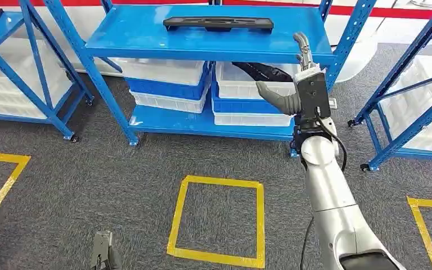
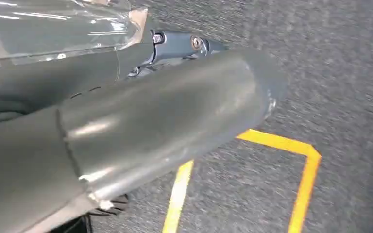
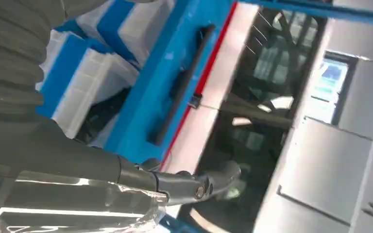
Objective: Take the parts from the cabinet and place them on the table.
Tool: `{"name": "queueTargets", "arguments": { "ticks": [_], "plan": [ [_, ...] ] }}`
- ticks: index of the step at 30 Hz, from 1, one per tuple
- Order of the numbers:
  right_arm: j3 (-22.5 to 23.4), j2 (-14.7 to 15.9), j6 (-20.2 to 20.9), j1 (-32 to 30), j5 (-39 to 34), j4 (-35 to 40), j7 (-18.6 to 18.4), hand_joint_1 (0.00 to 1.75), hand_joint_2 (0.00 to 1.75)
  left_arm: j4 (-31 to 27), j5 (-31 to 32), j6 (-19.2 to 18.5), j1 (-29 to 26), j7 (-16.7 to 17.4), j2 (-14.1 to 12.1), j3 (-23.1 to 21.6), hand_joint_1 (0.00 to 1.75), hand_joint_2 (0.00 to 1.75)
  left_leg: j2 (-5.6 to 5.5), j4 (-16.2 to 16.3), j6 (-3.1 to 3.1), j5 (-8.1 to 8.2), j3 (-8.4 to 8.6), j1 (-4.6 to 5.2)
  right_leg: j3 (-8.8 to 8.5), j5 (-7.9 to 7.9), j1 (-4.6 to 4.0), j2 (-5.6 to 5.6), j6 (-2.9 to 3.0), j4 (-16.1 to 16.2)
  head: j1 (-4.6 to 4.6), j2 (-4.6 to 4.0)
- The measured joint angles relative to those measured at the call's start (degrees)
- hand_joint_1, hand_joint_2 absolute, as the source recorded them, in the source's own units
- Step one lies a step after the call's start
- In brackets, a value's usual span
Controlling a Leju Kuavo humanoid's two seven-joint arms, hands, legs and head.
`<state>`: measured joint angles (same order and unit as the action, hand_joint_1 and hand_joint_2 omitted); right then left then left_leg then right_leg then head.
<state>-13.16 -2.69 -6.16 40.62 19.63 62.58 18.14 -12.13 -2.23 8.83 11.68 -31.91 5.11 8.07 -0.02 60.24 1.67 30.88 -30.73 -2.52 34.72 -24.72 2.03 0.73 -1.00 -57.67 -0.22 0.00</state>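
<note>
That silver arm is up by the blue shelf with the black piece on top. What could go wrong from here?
The right hand is raised at the front edge of the blue shelf, to the right of the black part. It might bump that edge as it reaches in. The part is long and flat, so the fingers could push it backward rather than grip it. Held near one end, it might tip and drop.

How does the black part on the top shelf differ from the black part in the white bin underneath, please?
The black part on the top shelf lies flat and fully exposed on the bare blue shelf; the black part in the white bin rests tilted and is partly hidden under the shelf. The shelf part looks long and straight, while the bin part looks bent. The right hand is raised beside the bin part, below the shelf part. Both are black and untouched.
</note>
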Motion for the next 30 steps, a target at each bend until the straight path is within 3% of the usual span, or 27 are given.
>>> {"name": "queueTargets", "arguments": {
  "ticks": [2,3,4,5,7,8,9,11,13,15,17,18,19,20,22,23,24,25,26,28,29,30],
  "plan": [
    [0.00,0.00,0.00,-0.13,0.00,-0.02,0.00,0.00,1.75,0.00,0.11,0.05,0.05,0.00,-0.02,-0.02,0.00,0.00,-0.04,10.02,-0.08,3.40,-6.04,0.29,-0.47,-0.60,-0.48,0.01,0.79,-0.01,-0.13,0.00],
    [-0.02,0.00,0.00,-0.38,0.00,-0.04,0.02,0.00,1.75,0.00,0.20,0.09,-0.02,0.00,-0.02,-0.04,0.00,0.00,-0.05,14.14,-0.23,4.20,-9.02,0.35,-0.77,-0.88,-0.84,0.02,1.14,-0.01,-0.13,0.00],
    [-0.02,0.02,0.00,-0.51,-0.02,-0.09,0.11,0.00,1.75,0.00,0.31,0.11,-0.10,0.00,-0.02,-0.05,0.00,0.00,-0.05,16.17,-0.53,3.56,-11.26,0.50,-1.22,-1.23,-1.22,0.07,1.52,-0.02,-0.06,0.00],
    [0.00,0.09,0.00,-0.52,-0.02,-0.22,0.28,0.00,1.75,0.00,0.44,0.09,-0.11,0.00,-0.02,-0.07,0.00,0.00,-0.05,14.95,-1.11,1.12,-11.81,0.75,-1.82,-1.68,-1.45,0.14,1.61,-0.01,-0.15,0.00],
    [0.00,0.05,-0.09,-0.44,-0.33,-0.37,1.00,0.00,1.75,0.00,0.44,0.07,-0.06,0.00,-0.02,-0.11,0.00,0.00,-0.12,6.32,-2.70,-5.84,-9.39,1.54,-3.43,-2.67,-2.02,0.19,1.69,0.07,-0.15,0.00],
    [0.00,0.00,-0.09,-0.40,-0.39,-0.52,1.42,0.00,1.75,0.00,0.44,0.02,-0.05,-0.04,-0.09,-0.11,0.00,0.00,-0.15,1.27,-3.86,-9.02,-7.62,2.15,-4.21,-3.19,-2.14,0.18,1.71,0.20,-0.18,0.00],
    [0.02,0.00,-0.11,-0.31,-0.48,-0.92,1.77,0.00,1.75,0.00,0.42,-0.11,0.01,-0.18,-0.33,-0.11,0.00,0.00,0.13,0.10,-4.82,-8.06,-6.53,2.49,-4.50,-3.55,-2.38,0.17,1.50,0.46,0.27,0.00],
    [0.09,-0.02,-0.09,-0.11,-0.70,-1.40,2.58,0.00,1.75,-0.11,0.20,-0.33,0.25,-0.85,-0.26,-0.15,0.00,0.00,0.12,-1.89,-5.00,-7.23,-5.74,2.98,-4.87,-3.81,-2.24,0.19,0.74,1.29,0.13,0.00],
    [0.24,-0.07,-0.11,-0.12,-0.90,-1.90,3.26,0.00,1.75,-0.15,-0.13,-0.63,0.19,-1.49,-0.26,-0.11,0.00,0.00,-0.18,-3.74,-5.39,-7.21,-4.21,2.98,-5.64,-2.56,-2.43,0.13,-0.45,0.46,0.22,0.00],
    [0.42,-0.09,-0.11,0.31,-0.96,-2.36,3.76,0.00,1.75,-0.20,-0.22,-0.76,0.19,-1.95,-0.28,-0.04,0.00,0.00,-0.23,-4.88,-5.28,-7.38,-2.20,2.57,-4.37,-3.94,-2.24,0.00,-0.40,-2.17,0.40,-0.02],
    [0.44,-0.13,-0.11,0.70,-0.98,-3.15,3.89,0.00,1.75,-0.20,-0.54,-0.74,0.29,-2.34,-0.26,0.09,0.00,0.00,-0.27,-4.90,-5.52,-6.82,-1.64,2.41,1.03,-5.98,-1.95,-0.02,-0.95,-10.55,0.33,-0.02],
    [0.48,-0.11,-0.11,0.46,-0.98,-3.41,3.95,0.00,1.75,-0.20,-0.63,-0.74,0.22,-2.54,-0.22,0.11,0.00,0.00,-0.35,-4.87,-5.40,-6.41,-1.42,2.38,3.80,-7.47,-1.85,-0.03,-0.72,-14.16,0.42,-0.02],
    [0.50,-0.11,-0.09,0.18,-0.98,-3.67,3.98,0.00,1.75,-0.17,-0.83,-0.74,0.07,-2.71,-0.09,0.20,0.00,0.00,-0.49,-4.84,-5.20,-5.99,-1.05,2.36,5.87,-8.10,-1.67,-0.04,-1.13,-16.10,0.42,-0.02],
    [0.50,-0.11,-0.09,0.00,-0.98,-3.98,4.04,0.00,1.75,-0.17,-1.05,-0.72,-0.11,-3.02,0.00,0.28,0.00,0.00,-0.56,-4.83,-5.02,-5.51,-0.47,2.29,6.65,-7.47,-1.42,-0.06,-1.79,-15.37,0.37,-0.02],
    [0.59,-0.09,-0.07,-0.04,-0.96,-4.42,4.22,0.00,1.75,-0.17,-1.73,-0.83,-0.22,-3.63,0.09,0.72,0.00,0.00,-0.71,-4.73,-4.41,-4.27,1.14,2.02,4.36,-2.02,-0.94,-0.27,-3.81,-6.54,0.37,-0.02],
    [0.63,-0.11,-0.04,-0.03,-0.92,-4.59,4.37,0.00,1.75,-0.20,-2.03,-1.07,-0.22,-3.91,0.09,1.07,0.00,0.00,-0.70,-4.66,-4.06,-3.57,1.86,1.94,2.69,1.25,-0.69,-0.61,-4.30,-1.18,0.42,-0.02],
    [0.68,-0.09,-0.02,-0.06,-0.90,-4.94,4.44,0.00,1.75,-0.17,-2.43,-1.35,-0.24,-4.20,0.07,1.35,0.00,0.00,-0.64,-4.59,-3.65,-2.97,1.94,1.99,1.91,3.94,-0.69,-1.22,-4.40,1.71,0.57,-0.02],
    [0.72,-0.11,0.02,0.10,-0.87,-5.31,4.52,0.00,1.75,-0.17,-2.80,-1.64,-0.28,-4.48,0.04,1.66,0.00,0.00,-0.62,-4.68,-3.26,-2.37,2.62,2.15,1.79,1.63,-1.20,-1.59,-2.53,1.84,0.48,-0.02],
    [0.70,-0.46,0.09,0.16,-0.85,-5.51,4.55,0.00,1.75,-0.20,-3.21,-1.99,-0.22,-4.80,0.09,2.03,0.00,0.00,-0.43,-5.00,-2.82,-1.90,2.58,2.13,0.89,2.06,-1.54,-1.44,-1.52,1.82,0.18,-0.02],
    [0.85,-0.46,0.11,0.34,-0.70,-5.73,4.68,0.00,1.75,-0.20,-4.02,-2.32,-0.30,-5.42,0.17,2.80,0.00,0.00,-0.28,-4.22,-2.34,-2.47,3.34,2.10,0.36,2.28,-1.29,-1.12,0.18,2.08,0.13,-0.02],
    [0.85,-0.61,0.11,0.42,-0.61,-5.73,4.74,0.00,1.75,-0.24,-4.37,-2.56,-0.32,-5.55,0.11,3.15,0.00,0.00,0.02,-2.24,-2.18,-2.47,2.41,1.88,-0.55,2.21,-0.75,-0.97,0.68,2.42,0.13,-0.02],
    [0.87,-0.72,0.11,0.67,-0.59,-5.75,4.81,0.00,1.75,-0.26,-4.39,-2.67,-0.33,-5.71,0.15,3.45,0.00,0.00,0.12,1.19,-2.00,-2.81,0.39,1.97,-1.04,1.81,-0.88,-0.99,1.17,2.43,0.20,-0.02]
  ]
}}
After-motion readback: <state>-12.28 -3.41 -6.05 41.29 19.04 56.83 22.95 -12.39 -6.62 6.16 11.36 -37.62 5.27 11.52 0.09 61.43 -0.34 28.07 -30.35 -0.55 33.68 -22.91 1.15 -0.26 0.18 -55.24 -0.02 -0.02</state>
